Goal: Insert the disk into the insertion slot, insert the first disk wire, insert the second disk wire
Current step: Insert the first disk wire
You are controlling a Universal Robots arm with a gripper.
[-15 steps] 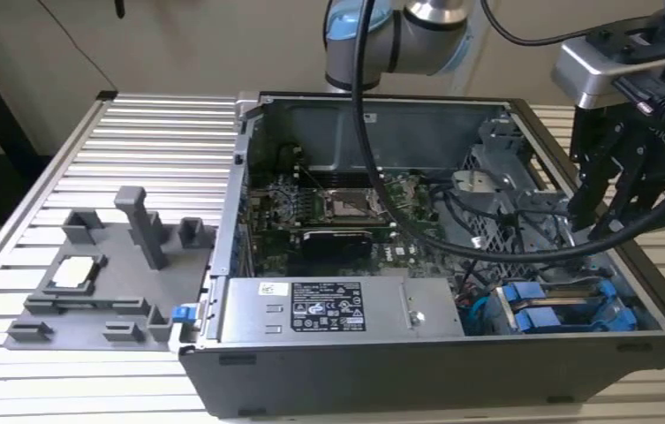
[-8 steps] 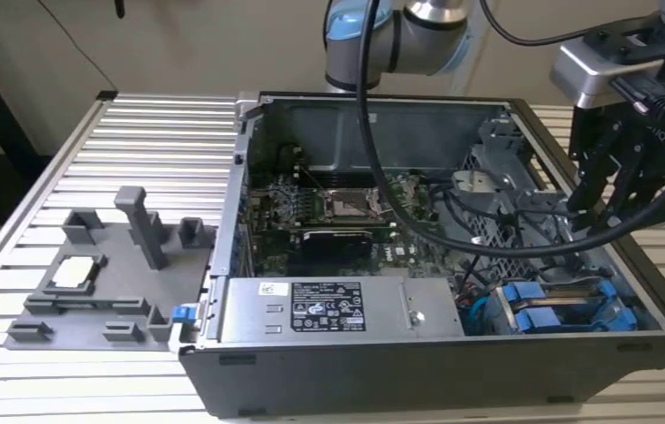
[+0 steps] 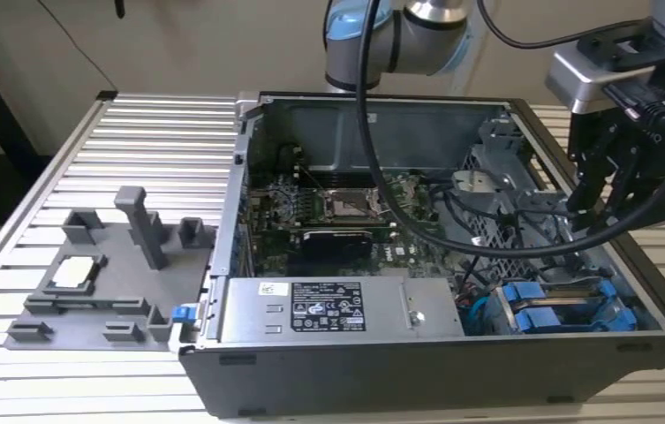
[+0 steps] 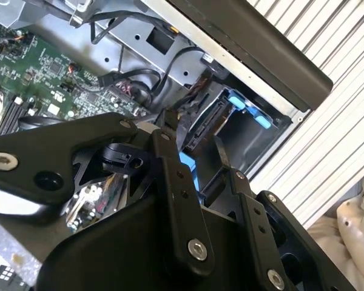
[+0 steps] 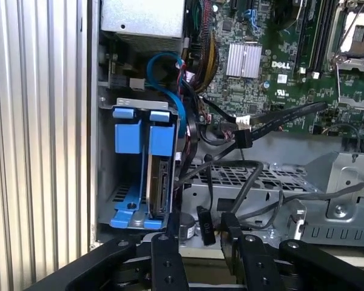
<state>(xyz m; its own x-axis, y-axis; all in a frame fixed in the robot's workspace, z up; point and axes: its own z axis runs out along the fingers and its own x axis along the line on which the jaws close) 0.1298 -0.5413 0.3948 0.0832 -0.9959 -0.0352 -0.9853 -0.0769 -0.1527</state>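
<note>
Blue-framed disk (image 5: 160, 182) inside the grey metal insertion slot (image 5: 104, 182), the black hand (image 5: 200, 219) open, near its connector edge.

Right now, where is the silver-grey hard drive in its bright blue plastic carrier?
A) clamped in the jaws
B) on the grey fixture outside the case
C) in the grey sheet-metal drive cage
C: in the first wrist view the silver-grey hard drive stands inside the grey sheet-metal drive cage, beside a second blue carrier.
</note>
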